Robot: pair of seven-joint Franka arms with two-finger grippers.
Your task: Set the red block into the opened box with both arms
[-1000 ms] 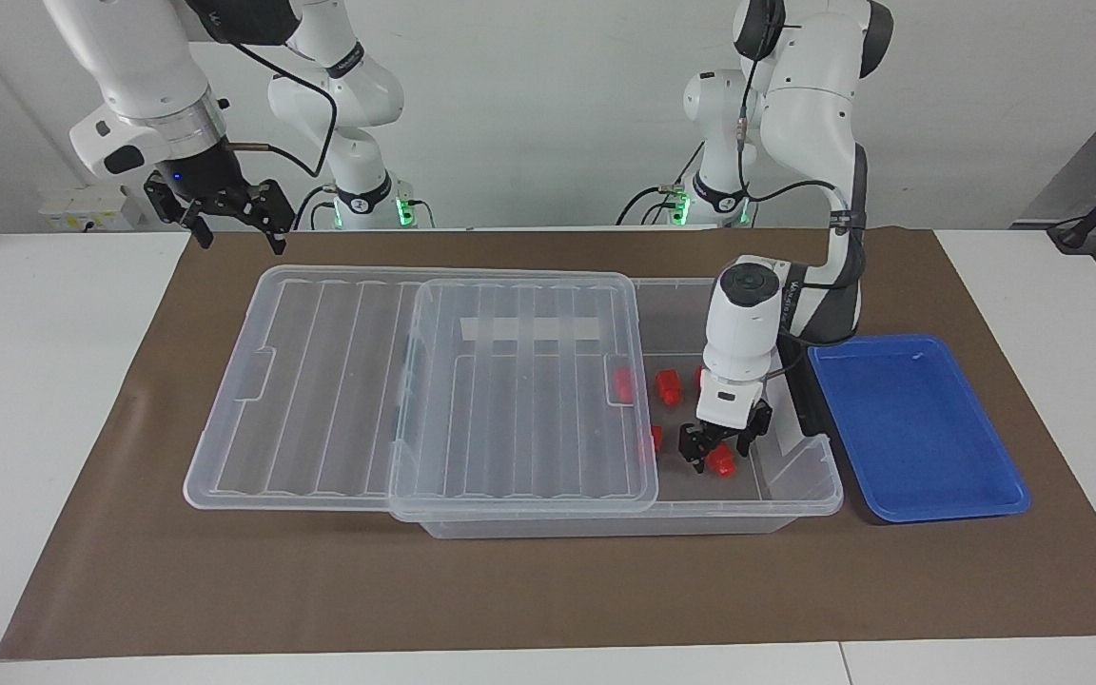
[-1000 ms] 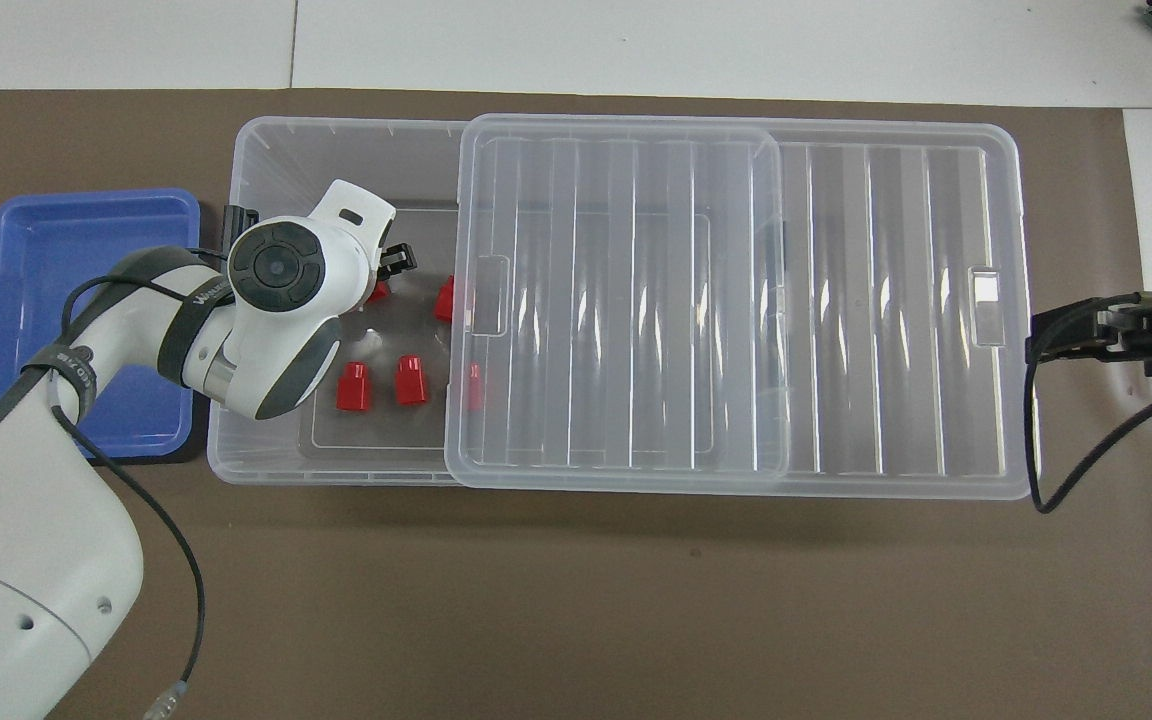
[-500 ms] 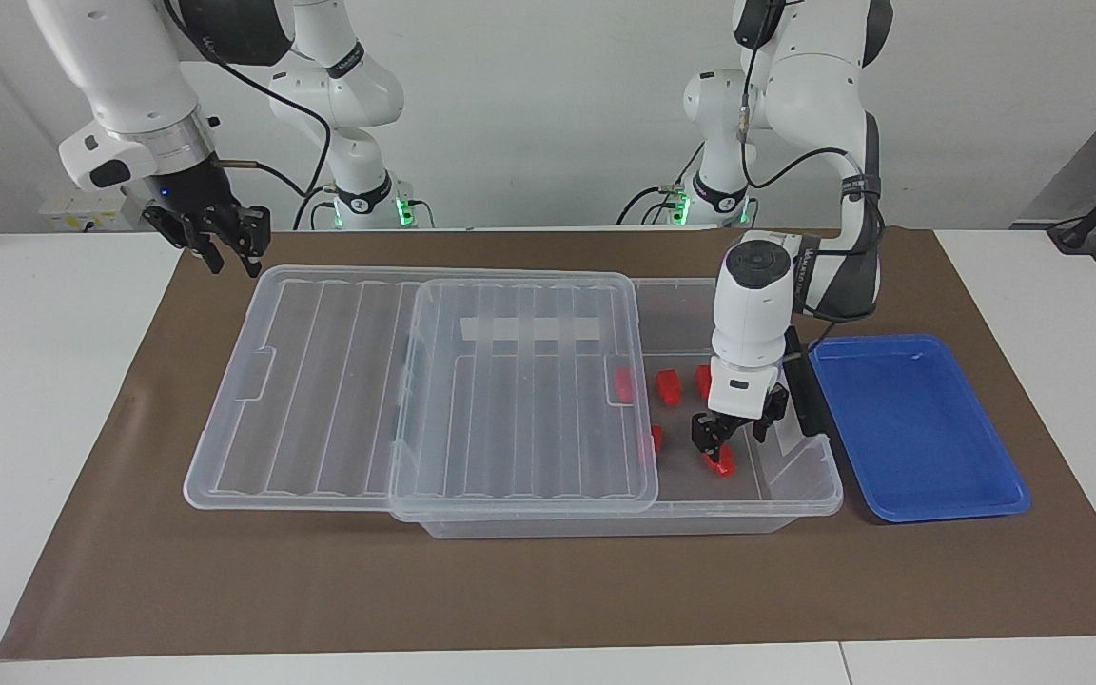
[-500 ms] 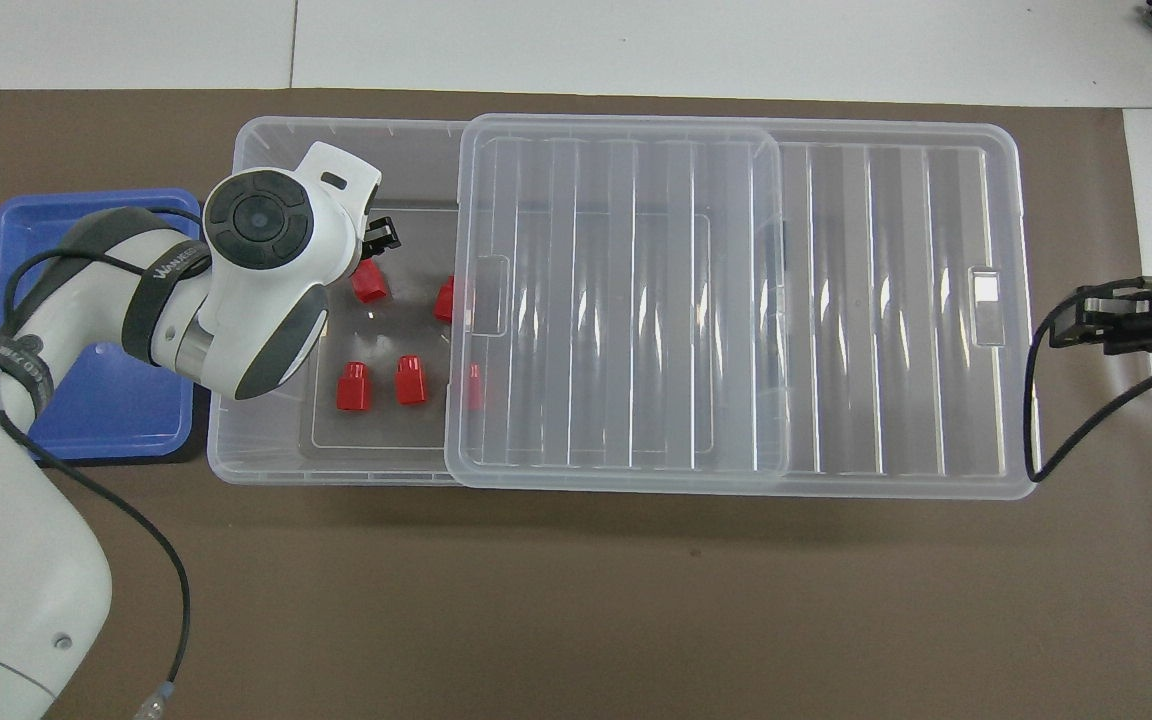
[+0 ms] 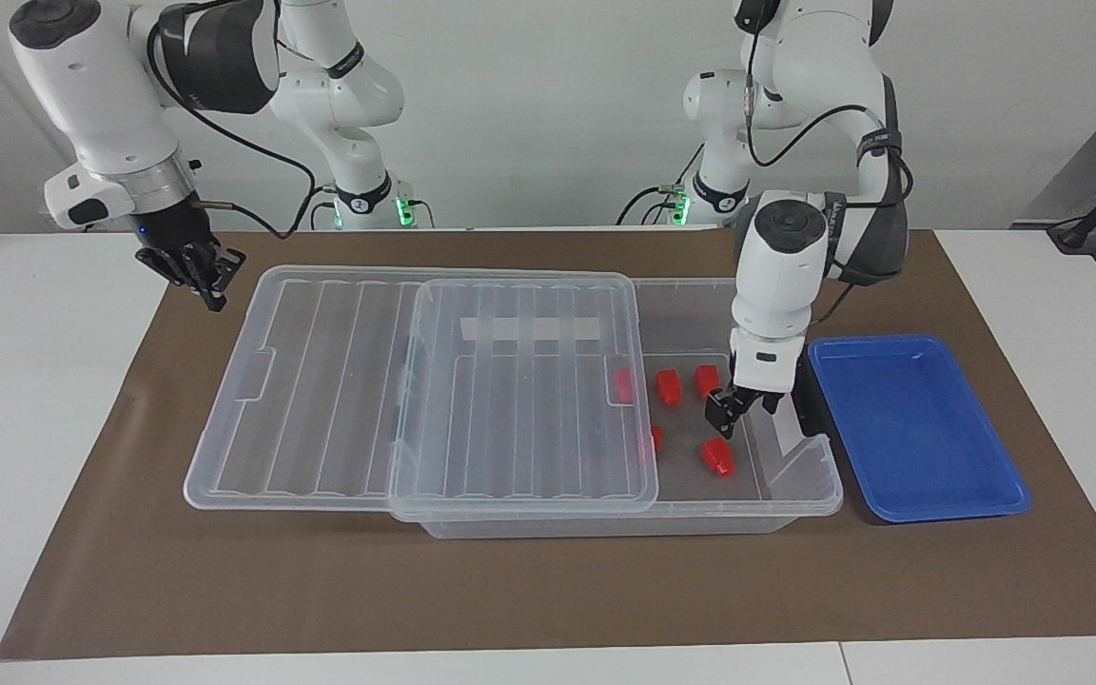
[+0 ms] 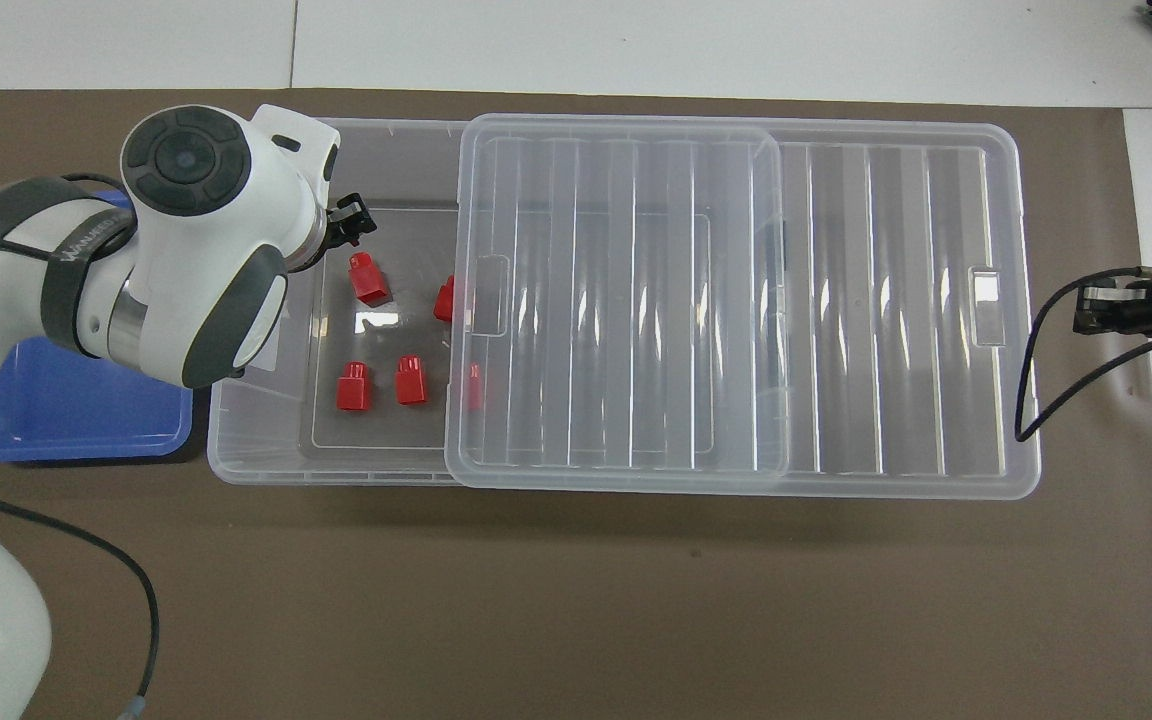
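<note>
The red block (image 5: 717, 457) (image 6: 368, 278) lies on the floor of the clear box (image 5: 795, 495) (image 6: 236, 440), in its uncovered part toward the left arm's end. My left gripper (image 5: 743, 409) (image 6: 341, 225) hangs open and empty just above the box, over the spot beside that block. Several more red blocks lie in the box, two of them (image 5: 668, 385) (image 5: 706, 381) nearer to the robots. The ribbed clear lid (image 5: 320, 381) (image 6: 886, 300) rests slid toward the right arm's end. My right gripper (image 5: 207, 281) (image 6: 1101, 308) is shut on nothing, over the mat off the lid's end.
A shallow blue tray (image 5: 919, 428) (image 6: 76, 420) sits on the brown mat (image 5: 510, 590) right beside the box at the left arm's end. In the overhead view the left arm's wrist covers part of the tray and the box's corner.
The left gripper rose, open and empty, from the red block on the box floor. The right gripper shut and drew away from the lid's corner.
</note>
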